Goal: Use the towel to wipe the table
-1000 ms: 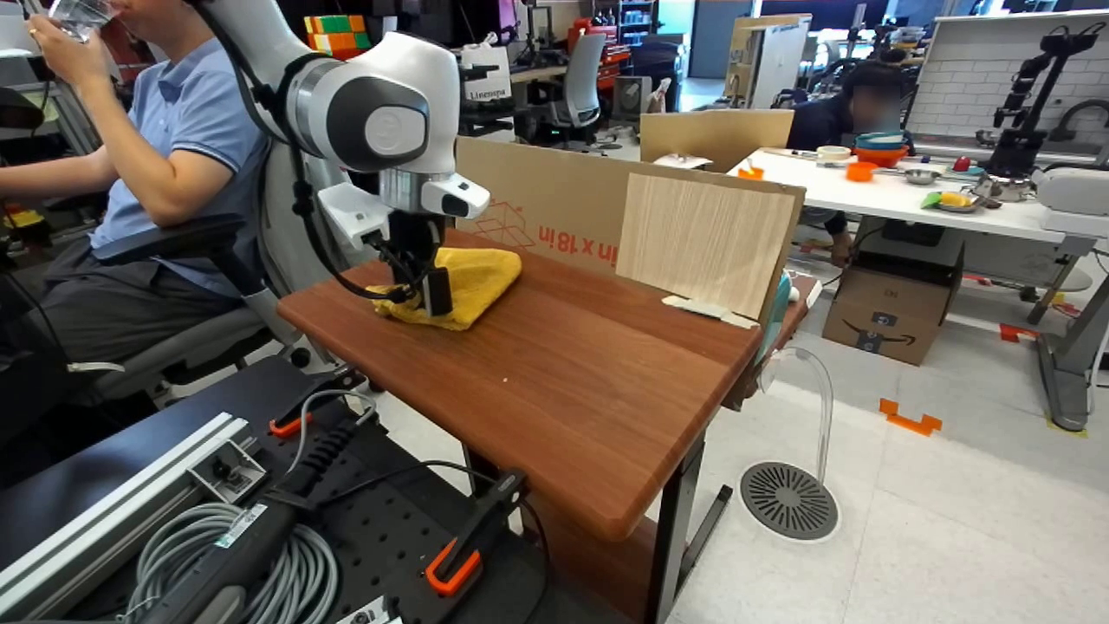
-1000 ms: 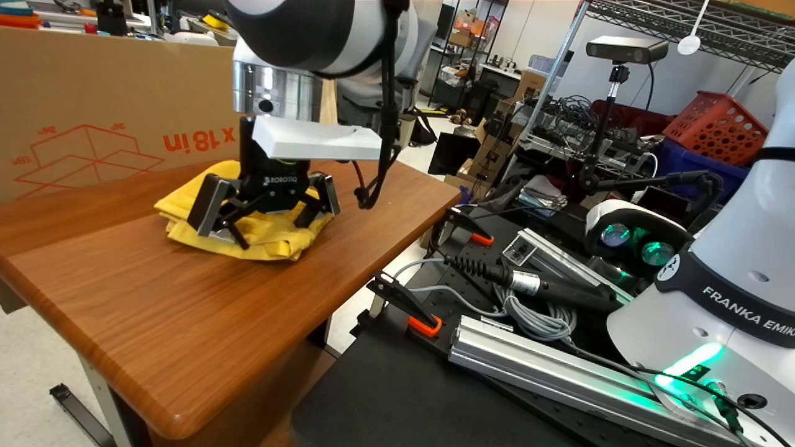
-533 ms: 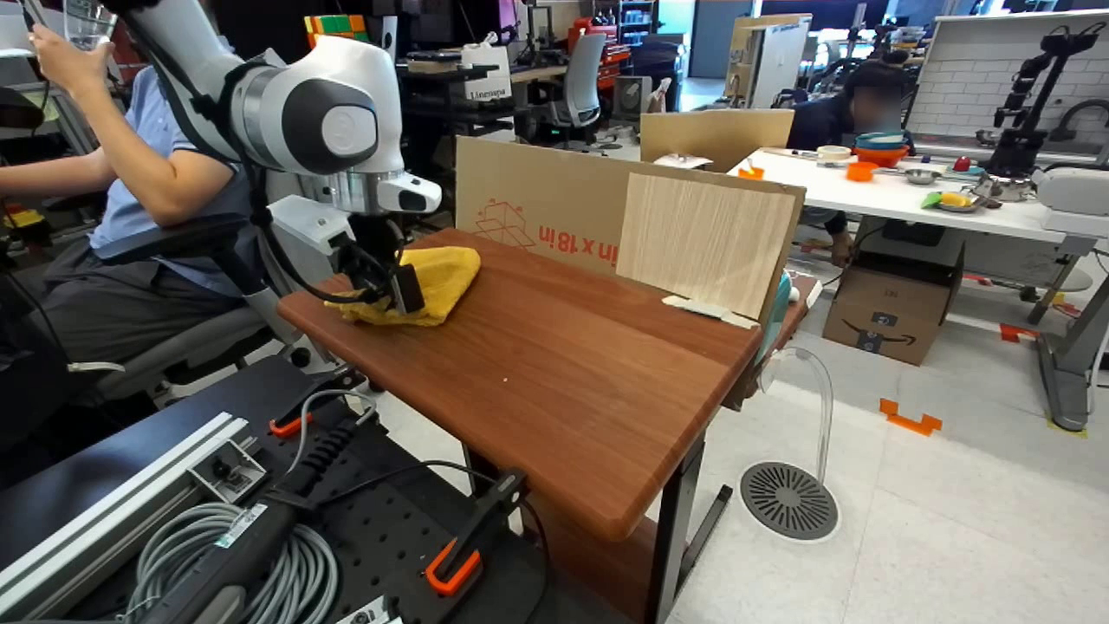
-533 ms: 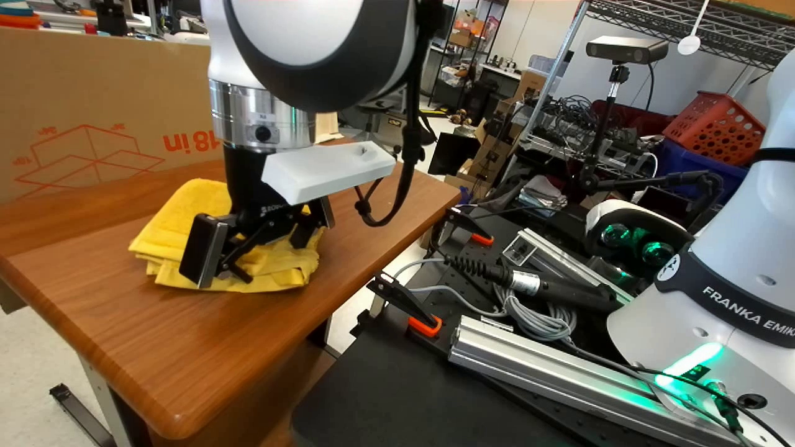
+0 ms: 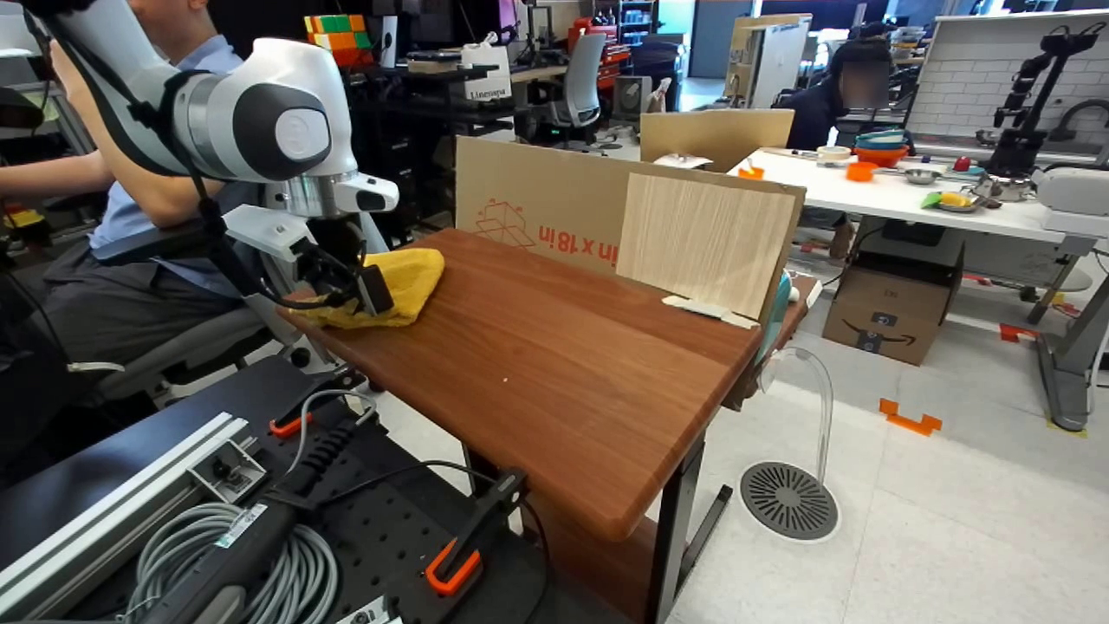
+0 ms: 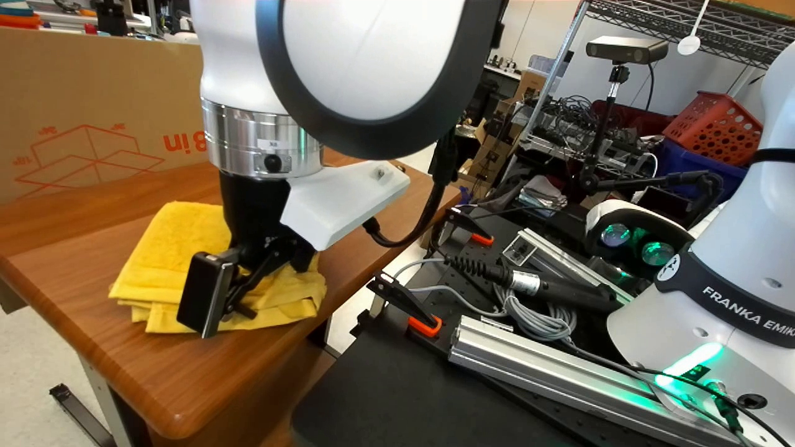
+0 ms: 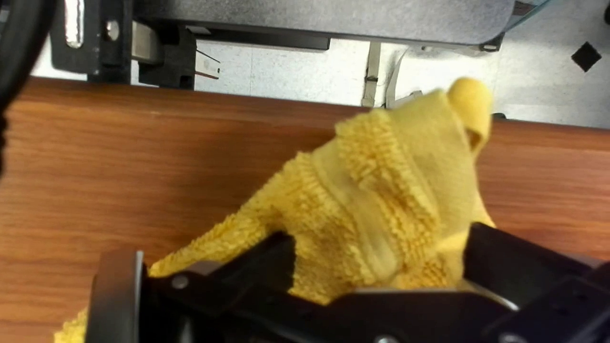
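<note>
We have a brown table [image 5: 554,390] with a black bench [image 6: 385,385] just beside it. Our white arm [image 5: 286,130] bends down over one end of the table, the end near a seated person [image 5: 165,186] in a blue shirt. A sheet of cardboard [image 5: 546,195] stands upright along one long side, and a pale panel [image 5: 706,247] shows in front of it, well apart from the arm.

The yellow towel [image 6: 171,254] lies folded and rumpled on the table, under the gripper [image 6: 255,285] and close to the edge beside the bench. In the wrist view one curled corner of it shows across the line of the table's edge; we cannot tell whether that corner overhangs or only stands up.

The gripper points nearly straight down. Its jaws stand wide apart, with towel showing between them, and they are not closed on anything. The fingers [image 6: 202,292] are down at the cloth; how hard they press we cannot tell.

On the bench we see a coil of grey cable [image 6: 540,320] and orange-tipped clamps [image 6: 410,310]. A pale speck [image 5: 505,380] shows on the tabletop, apart from the towel.
</note>
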Controlling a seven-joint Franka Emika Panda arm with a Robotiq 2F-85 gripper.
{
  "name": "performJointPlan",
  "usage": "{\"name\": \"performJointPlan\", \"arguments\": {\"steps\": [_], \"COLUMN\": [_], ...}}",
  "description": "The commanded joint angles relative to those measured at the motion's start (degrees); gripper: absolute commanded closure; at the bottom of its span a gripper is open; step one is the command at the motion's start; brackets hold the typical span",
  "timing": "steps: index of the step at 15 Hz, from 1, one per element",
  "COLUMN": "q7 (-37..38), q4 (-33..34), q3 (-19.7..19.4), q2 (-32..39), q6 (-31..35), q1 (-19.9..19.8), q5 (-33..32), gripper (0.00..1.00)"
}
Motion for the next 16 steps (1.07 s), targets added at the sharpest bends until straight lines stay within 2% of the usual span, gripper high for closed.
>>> {"name": "performJointPlan", "arguments": {"steps": [1,9,13,16], "q7": [3.75,12.94,11.25,9.49], "q4": [5.25,26.28,28.73,25.46], "q3": [-0.51,-4.39,-3.83,-4.46], "q2": [3.88,13.29,14.98,14.19], "q6": [-0.29,-10.22,-15.27,-16.92], "q1": [0.27,-2.72,-9.37,-14.08], "q5": [0.26,4.45,9.79,13.56], "gripper": [0.0,0.0,0.0,0.0]}}
